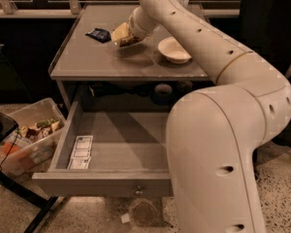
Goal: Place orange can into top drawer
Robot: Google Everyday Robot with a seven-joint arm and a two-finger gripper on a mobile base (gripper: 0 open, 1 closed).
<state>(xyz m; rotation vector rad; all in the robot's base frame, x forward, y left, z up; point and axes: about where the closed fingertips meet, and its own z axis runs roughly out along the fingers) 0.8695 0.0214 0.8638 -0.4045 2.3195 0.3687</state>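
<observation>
Claw (129, 35) sits at the far end of the white arm (218, 67), low over the grey surface (97, 57), toward 11 o'clock from its middle. It meets the orange can (119, 34) there. The claw is closing on the can. The can shows as a tan-gold shape, tilted, with a shadow on the surface just under it. Whether it rests there or hangs clear is not plain.

At 9 o'clock from the can lies a dark blue packet (99, 34), near but apart. At 3 o'clock stands a cream bowl (173, 50).

The top drawer (102, 182) is pulled out at 6 o'clock, below the surface, with its small knob (139, 191) in the middle of the front panel. Inside, against the left wall, lies a white strip of labels (81, 152). The can is not in the drawer.

On the floor at 8 o'clock is a clear bin (31, 152) of assorted packets.
</observation>
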